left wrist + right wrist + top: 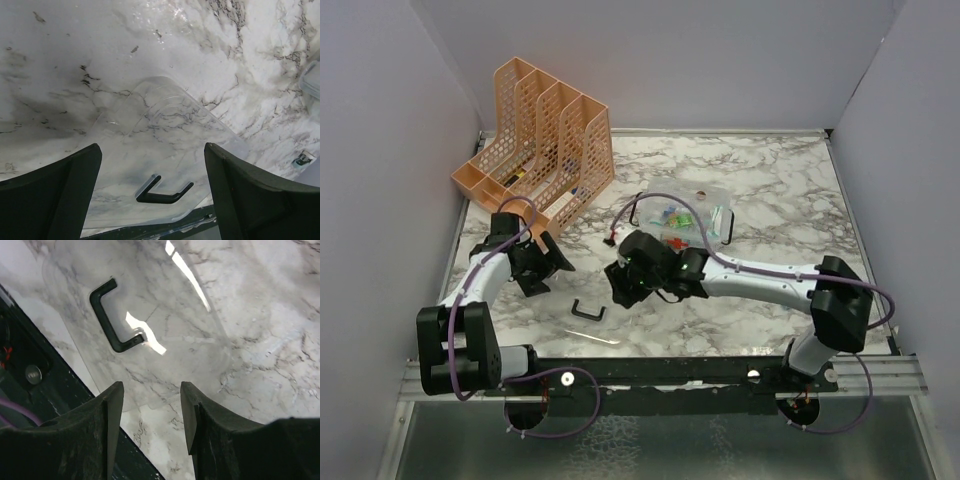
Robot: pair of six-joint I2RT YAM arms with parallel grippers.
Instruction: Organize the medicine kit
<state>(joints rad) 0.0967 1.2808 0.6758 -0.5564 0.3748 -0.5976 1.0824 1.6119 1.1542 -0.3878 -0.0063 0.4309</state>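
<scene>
Barely visible clear lid [165, 135], black handle [164, 194]

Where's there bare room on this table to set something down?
Bare marble: between the medicine kit and the right wall, and behind the kit. Crowded: near middle, where the clear lid lies between the left gripper and right gripper; the orange rack fills the back left.
</scene>
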